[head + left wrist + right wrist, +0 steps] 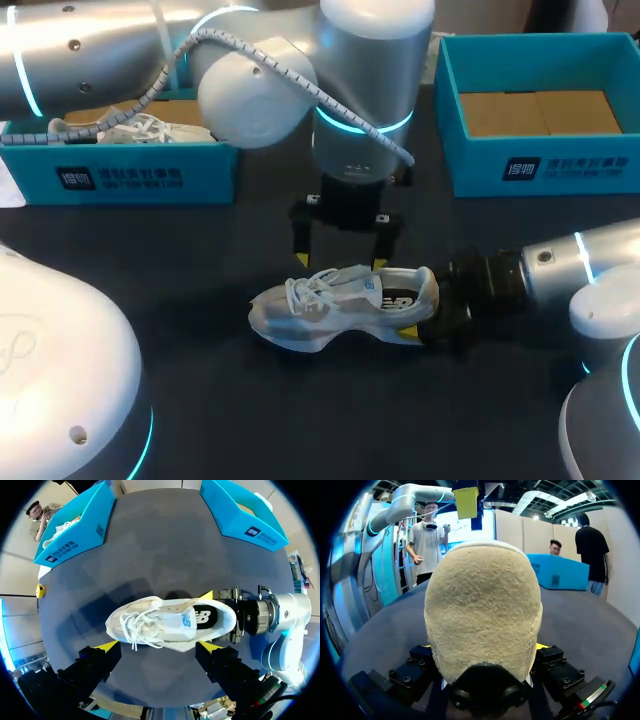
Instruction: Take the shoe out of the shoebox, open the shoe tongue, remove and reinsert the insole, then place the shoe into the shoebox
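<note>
Noting the shoe (330, 305) on its sole mid-desk (250, 420), long axis left-right with toe leftward, heel clamped in our right jaws, while our left jaws hang apart just above the laces, nearest the tongue.

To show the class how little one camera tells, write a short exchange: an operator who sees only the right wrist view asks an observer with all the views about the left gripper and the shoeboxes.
Operator: The shoe fills my view, with one yellow tip above it. Is the left gripper holding it too?
Observer: No. It hangs open above the shoe's middle, fingers spread, not gripping.
Operator: Which shoebox could take the shoe?
Observer: The right shoebox shows only its cardboard floor; the left shoebox already holds another shoe.
</note>
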Tool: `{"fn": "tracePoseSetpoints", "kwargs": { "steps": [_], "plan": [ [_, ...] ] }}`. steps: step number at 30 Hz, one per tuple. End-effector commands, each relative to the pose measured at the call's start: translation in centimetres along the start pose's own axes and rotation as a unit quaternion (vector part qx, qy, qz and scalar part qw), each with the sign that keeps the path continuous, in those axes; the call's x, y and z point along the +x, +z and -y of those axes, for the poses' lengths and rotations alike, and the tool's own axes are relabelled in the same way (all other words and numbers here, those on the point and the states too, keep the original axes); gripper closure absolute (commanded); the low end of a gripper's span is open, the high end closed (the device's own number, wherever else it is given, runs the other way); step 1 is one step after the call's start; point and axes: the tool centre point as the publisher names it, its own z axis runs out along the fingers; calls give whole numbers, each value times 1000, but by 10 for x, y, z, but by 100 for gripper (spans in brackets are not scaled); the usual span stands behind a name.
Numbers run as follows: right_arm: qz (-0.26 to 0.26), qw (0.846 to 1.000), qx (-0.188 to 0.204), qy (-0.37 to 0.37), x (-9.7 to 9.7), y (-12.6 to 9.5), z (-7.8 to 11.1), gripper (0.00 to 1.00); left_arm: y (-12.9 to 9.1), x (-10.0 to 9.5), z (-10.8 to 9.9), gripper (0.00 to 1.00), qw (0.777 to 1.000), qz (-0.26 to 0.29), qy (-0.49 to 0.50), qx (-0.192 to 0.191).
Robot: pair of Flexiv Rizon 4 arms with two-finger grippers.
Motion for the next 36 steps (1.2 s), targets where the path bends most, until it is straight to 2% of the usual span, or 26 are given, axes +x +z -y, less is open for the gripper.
{"fn": "tracePoseSetpoints", "kwargs": {
  "steps": [1,7,9,13,21,36],
  "plan": [
    [0,1000,2,1,-2,3,1,100,3,2,-2,0,1000,-5,-4,-1],
    [0,1000,2,1,-2,3,1,100,13,11,0,0,1000,15,-11,-5],
    [0,1000,2,1,-2,3,1,100,14,14,2,0,1000,6,-15,-14],
    [0,1000,2,1,-2,3,1,100,19,22,6,0,1000,17,-23,-3],
    [0,1000,2,1,-2,3,1,100,30,40,10,0,999,29,-38,-11],
    [0,1000,2,1,-2,3,1,100,66,60,11,0,996,64,-56,-13]
  ]
}}
